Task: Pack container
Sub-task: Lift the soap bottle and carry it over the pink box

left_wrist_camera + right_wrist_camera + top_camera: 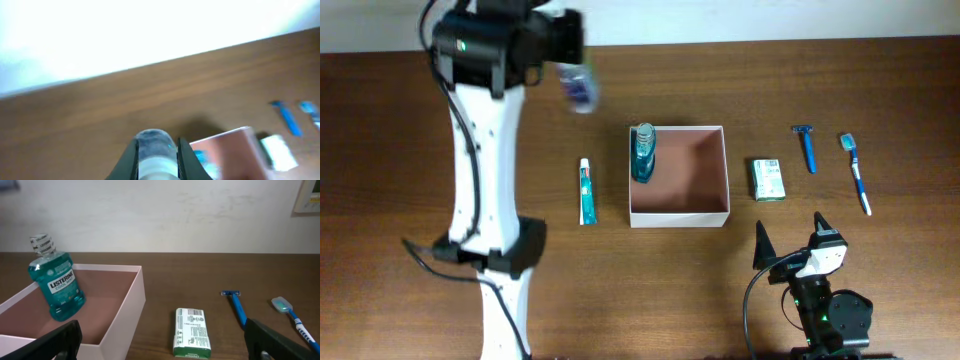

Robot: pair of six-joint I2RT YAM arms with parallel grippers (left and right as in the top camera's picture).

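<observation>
At the middle of the bench [880, 80] sat the container [680, 218], a square open box with white walls and a pinkish-brown floor. A bottle of blue mouthwash [642, 152] stood inside it against the left wall, leaning slightly in the right wrist view. Well above and to the left of the box, the left fingers [129, 162] were clamped on a small clear bottle [152, 145], blurred in both views that showed it. A toothpaste tube [586, 192] lay just left of the container. To its right lay a small green-and-white box [767, 180], then a blue razor [806, 148] and a toothbrush [855, 172], each apart from the next. The right fingers [272, 340] stood wide apart and held nothing, low over the near edge in front of the green-and-white box.
</observation>
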